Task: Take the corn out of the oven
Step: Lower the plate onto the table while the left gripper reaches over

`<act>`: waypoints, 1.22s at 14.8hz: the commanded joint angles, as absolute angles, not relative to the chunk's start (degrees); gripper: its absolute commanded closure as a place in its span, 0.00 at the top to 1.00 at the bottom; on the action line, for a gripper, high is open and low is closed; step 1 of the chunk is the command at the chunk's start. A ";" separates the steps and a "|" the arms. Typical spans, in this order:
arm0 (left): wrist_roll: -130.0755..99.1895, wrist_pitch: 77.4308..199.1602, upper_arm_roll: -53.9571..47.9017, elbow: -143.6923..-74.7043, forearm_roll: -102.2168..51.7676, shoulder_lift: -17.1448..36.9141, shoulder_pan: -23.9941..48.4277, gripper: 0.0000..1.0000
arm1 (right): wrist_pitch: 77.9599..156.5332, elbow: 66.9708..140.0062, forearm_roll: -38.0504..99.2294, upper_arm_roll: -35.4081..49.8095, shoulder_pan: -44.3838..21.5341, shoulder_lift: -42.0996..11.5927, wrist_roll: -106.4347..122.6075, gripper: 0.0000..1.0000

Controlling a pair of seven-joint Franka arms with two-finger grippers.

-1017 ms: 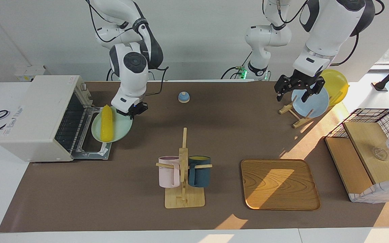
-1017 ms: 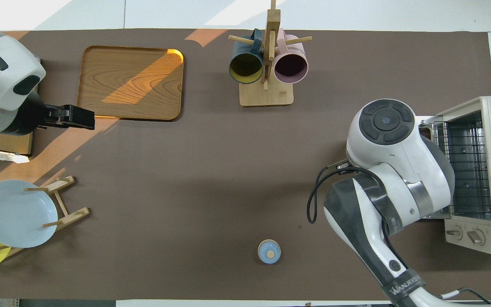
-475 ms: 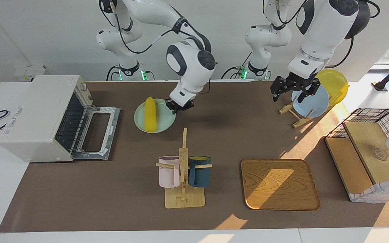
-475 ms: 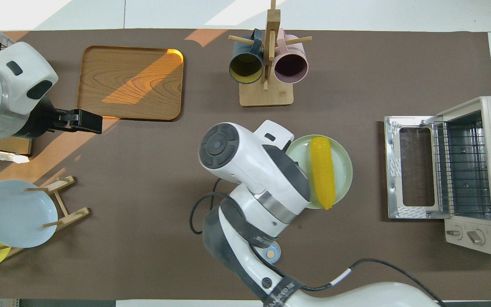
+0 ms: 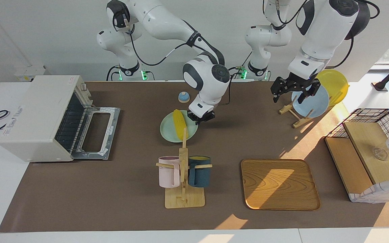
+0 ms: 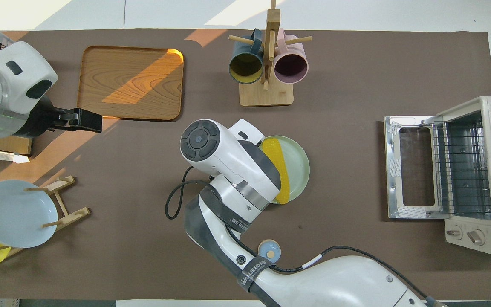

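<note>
Corn (image 5: 180, 124) on green plate (image 5: 168, 131) pinched at rim by right claw (image 5: 200, 117); left claw (image 5: 293, 90) spread; oven (image 5: 47, 116) door down.

**White arms, dark joints, black grippers**

Both arms have glossy white shells with dark grey bands at the joints and round dark caps on the elbows. Black cables loop along the links. The right arm (image 6: 237, 170) carries a black strap with white lettering, possibly "WANJEED". Each base shows a green light. The grippers are black, with angular linkages.
</note>
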State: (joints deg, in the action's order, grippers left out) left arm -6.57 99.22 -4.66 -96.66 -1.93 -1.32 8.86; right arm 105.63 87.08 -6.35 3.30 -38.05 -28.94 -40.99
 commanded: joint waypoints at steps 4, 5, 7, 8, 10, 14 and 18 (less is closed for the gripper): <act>-5.62 101.25 -4.13 -98.26 -2.90 -2.20 9.40 1.00 | 115.93 91.58 -0.89 3.69 -37.27 -28.83 -42.01 0.00; -5.62 101.25 -4.13 -98.26 -2.90 -2.20 9.40 1.00 | 115.93 91.41 0.17 3.69 -37.18 -28.74 -42.10 0.00; -5.62 101.25 -4.13 -98.26 -2.90 -2.20 9.49 1.00 | 116.19 90.88 0.44 3.60 -37.00 -28.74 -42.01 0.15; -5.62 101.25 -4.13 -98.26 -2.99 -2.20 9.49 1.00 | 115.76 89.75 0.35 3.69 -36.57 -28.83 -42.01 0.16; -5.71 101.25 -4.13 -98.17 -3.08 -2.11 9.58 1.00 | 113.48 86.67 -0.17 3.60 -36.39 -29.09 -41.31 0.31; -5.71 101.78 -4.22 -98.26 -3.87 -1.94 10.19 1.00 | 106.90 86.48 -3.85 2.99 -34.12 -26.56 -37.45 0.27; -6.50 103.88 -4.13 -99.66 -5.53 -1.32 13.09 1.00 | 99.86 89.28 -6.93 2.81 -29.90 -21.02 -37.00 0.00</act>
